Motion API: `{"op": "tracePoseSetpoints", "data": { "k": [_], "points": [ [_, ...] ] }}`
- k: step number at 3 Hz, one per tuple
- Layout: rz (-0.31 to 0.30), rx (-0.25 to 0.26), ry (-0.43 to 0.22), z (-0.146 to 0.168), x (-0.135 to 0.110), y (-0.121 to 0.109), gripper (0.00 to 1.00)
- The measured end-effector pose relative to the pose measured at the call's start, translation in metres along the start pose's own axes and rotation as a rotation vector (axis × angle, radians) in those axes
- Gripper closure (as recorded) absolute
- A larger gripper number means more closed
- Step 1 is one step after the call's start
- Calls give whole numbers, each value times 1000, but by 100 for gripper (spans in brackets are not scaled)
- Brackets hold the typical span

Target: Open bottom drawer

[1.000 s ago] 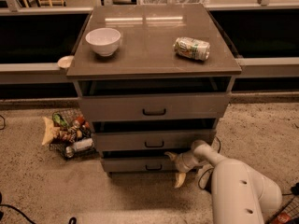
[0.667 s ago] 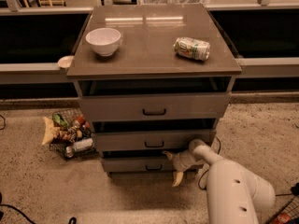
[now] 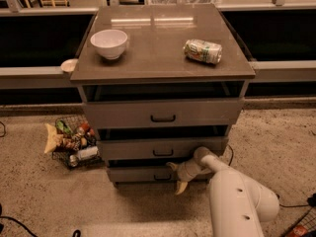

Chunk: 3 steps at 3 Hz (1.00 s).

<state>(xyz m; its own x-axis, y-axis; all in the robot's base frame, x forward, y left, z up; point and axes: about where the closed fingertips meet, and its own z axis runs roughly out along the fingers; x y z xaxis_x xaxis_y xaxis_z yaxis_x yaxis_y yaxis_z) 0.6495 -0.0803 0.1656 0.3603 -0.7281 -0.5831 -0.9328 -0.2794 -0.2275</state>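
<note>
The bottom drawer is the narrowest, lowest grey-brown front of three in the cabinet, with a small black bar handle. It looks about flush with the cabinet. My gripper reaches in from the lower right on a white arm. It sits right at the drawer front, just right of the handle. One cream finger points up-left, the other finger points down, so the fingers are spread apart. I cannot tell whether they touch the handle.
The cabinet top holds a white bowl and a can lying on its side. A wire basket of snacks sits on the floor left of the cabinet. Cables lie on the carpet at right.
The gripper and arm have shifted slightly left toward the bottom drawer's handle. The drawer has not visibly moved.
</note>
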Motion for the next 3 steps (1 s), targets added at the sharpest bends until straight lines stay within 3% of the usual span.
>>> {"op": "tracePoseSetpoints", "data": {
  "k": [1,3],
  "points": [
    [-19,-19,-11,7,-9,4,41],
    [-72,-19,-44,-11,-32,19,89]
  ]
}}
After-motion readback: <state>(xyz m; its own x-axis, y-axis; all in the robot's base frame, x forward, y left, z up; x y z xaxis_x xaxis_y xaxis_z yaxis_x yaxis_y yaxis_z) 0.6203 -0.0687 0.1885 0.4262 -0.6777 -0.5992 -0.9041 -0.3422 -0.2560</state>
